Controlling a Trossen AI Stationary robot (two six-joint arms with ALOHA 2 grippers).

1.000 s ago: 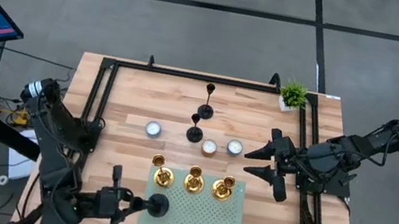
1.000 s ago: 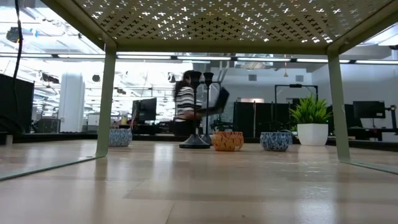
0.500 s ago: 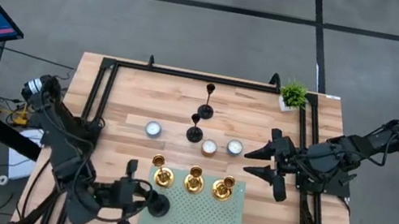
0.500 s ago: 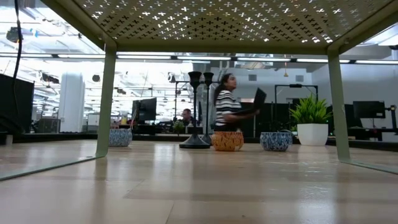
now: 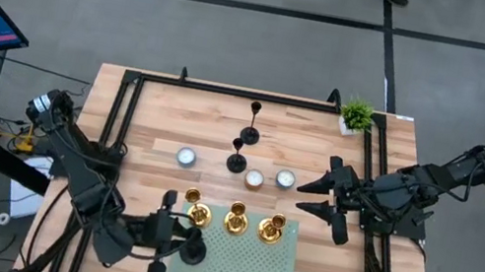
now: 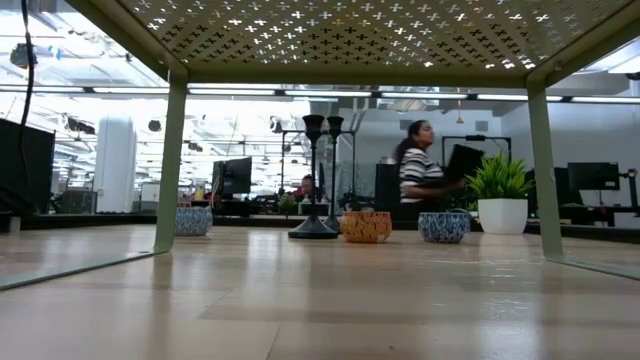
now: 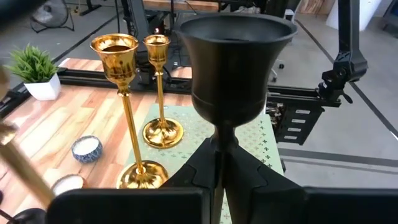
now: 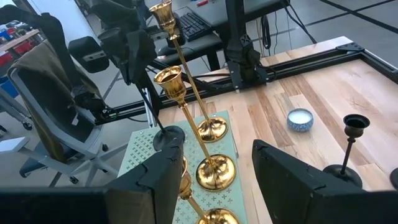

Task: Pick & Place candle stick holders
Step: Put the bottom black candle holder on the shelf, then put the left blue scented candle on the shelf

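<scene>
Held holder: a matte black candle stick holder stands upright in the left gripper, its stem pinched between the fingers, cup above them, round base below.
Long axis: vertical, stem straight up and down, so any set-down is a straight lowering.
Where it is: over the middle of the left edge of the green perforated tray; whether the base already rests on the tray or hangs just above it cannot be told.
Left gripper: closed together on the black stem, coming in from the tray's left edge.
Nearest neighbours: three gold candle stick holders stand in a row along the tray's far edge, ahead of the left gripper; the closest gold one is just beyond the held holder, so clearance on that side is tight.
Remaining holders: two black candle stick holders stand upright mid-counter, farther out from the left gripper, past the gold row, with small candle bowls beside them.
Right gripper: right gripper waits at the right side of the counter, fingers apart and holding nothing, pointed toward the two black holders.
Which arm is nearer: for the held holder, the left; for the two on the counter, the right looks the closer, with a sideways approach to their upright stems.
Judgement: placing seems the step in hand; the move turns on lowering without nudging the near gold holder.
</scene>
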